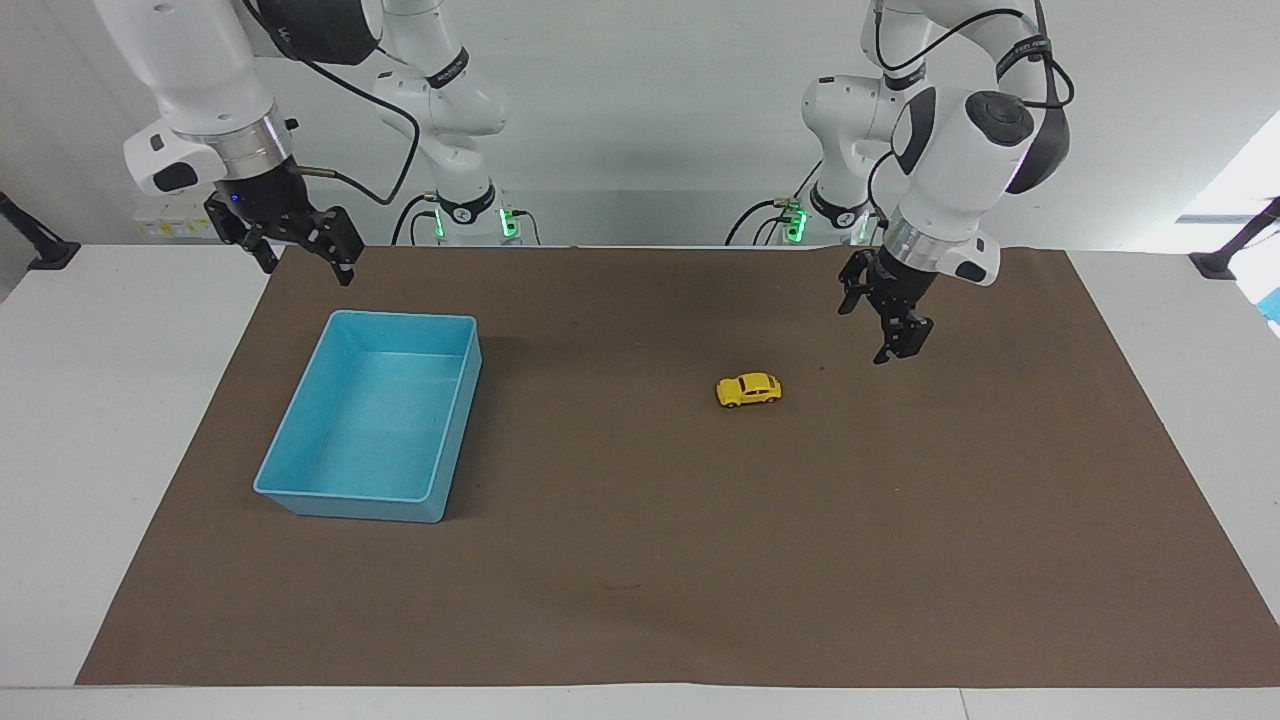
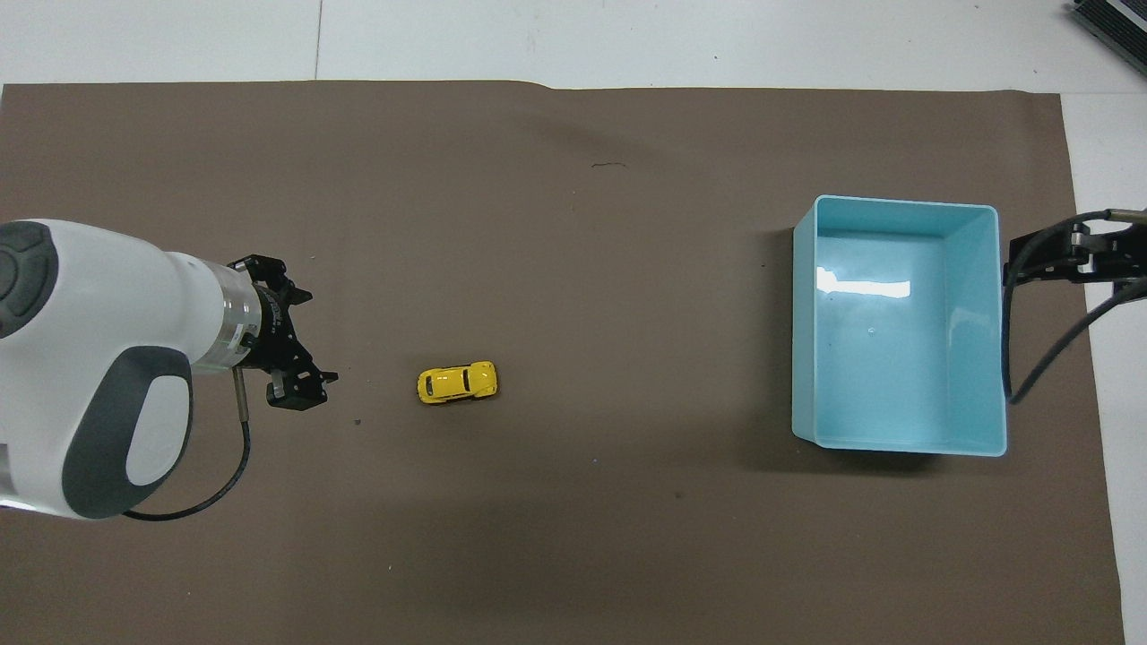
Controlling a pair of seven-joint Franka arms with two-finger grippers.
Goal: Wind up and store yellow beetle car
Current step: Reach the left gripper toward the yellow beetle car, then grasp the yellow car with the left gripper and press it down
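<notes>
Yellow beetle car (image 1: 748, 390) sits on its wheels on the brown mat (image 1: 700, 560), roughly mid-table and toward the left arm's end, untouched by either arm. The mat covers most of the white table (image 1: 90, 420), leaving pale margins at both ends and a strip along the edge farthest from the robots; it shows a few small specks and a faint dark scuff (image 2: 608, 165) farther from the robots than the car.

The left gripper (image 1: 884, 322) hangs over the mat beside the car, toward the left arm's end, its fingers spread apart and holding nothing. The right gripper (image 1: 295, 248) waits in the air over the mat's edge at the right arm's end, close to the light blue bin (image 1: 300, 425), fingers likewise spread and empty. The bin stands on the mat toward the right arm's end, well apart from the car.

A plain white wall (image 1: 640, 130) runs past the arm bases, where green lights (image 1: 505, 218) glow. Black clamps (image 1: 40, 250) grip the table's corners.
</notes>
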